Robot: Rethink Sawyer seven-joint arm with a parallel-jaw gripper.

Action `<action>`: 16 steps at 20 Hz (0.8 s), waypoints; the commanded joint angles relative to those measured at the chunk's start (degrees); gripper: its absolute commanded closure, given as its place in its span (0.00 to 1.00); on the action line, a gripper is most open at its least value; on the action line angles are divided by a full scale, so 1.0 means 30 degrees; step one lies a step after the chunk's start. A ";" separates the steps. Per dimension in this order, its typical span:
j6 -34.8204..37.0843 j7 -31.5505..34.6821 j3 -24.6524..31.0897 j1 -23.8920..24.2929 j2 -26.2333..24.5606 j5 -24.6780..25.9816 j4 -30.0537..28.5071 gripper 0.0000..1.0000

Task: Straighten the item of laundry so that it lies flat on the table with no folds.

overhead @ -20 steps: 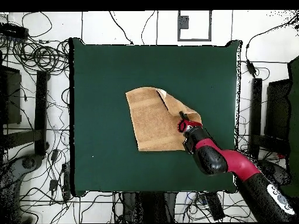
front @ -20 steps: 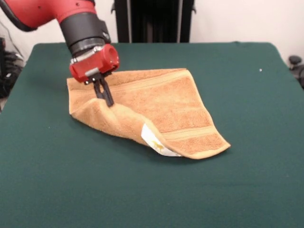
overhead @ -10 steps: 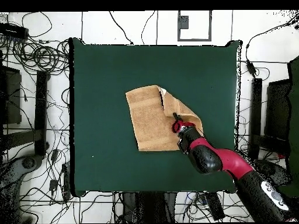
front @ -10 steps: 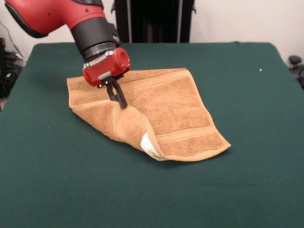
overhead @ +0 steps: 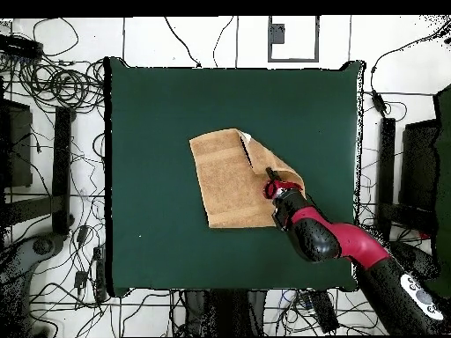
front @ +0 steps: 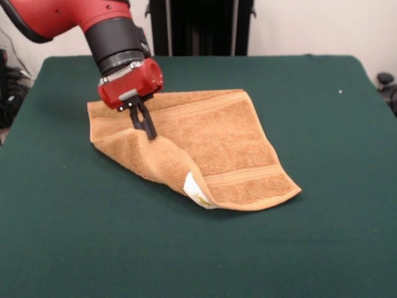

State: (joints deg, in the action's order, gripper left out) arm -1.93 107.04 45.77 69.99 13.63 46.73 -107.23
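1 arm (front: 93, 25) leans down, its jaws pinched shut on the towel's (front: 229, 139) folded-over flap.

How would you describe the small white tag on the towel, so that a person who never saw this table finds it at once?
Start at the large dark green felt table and find the only cloth on it, the orange-tan terry towel. One corner is folded over under the red and black arm's gripper. Where that fold meets the near edge sits the small white tag, the only white patch on the towel.
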 commanded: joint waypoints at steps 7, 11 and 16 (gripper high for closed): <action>-0.0956 -0.1079 0.4172 0.0081 0.1454 0.4623 0.0196 1.00; -0.2187 -0.0155 0.3481 -0.0773 0.3290 0.5238 0.0192 1.00; -0.4379 0.0750 0.0864 -0.2361 0.5245 0.3982 0.0308 1.00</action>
State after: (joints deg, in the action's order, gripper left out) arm -7.91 107.04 51.50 69.13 23.25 58.91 -107.30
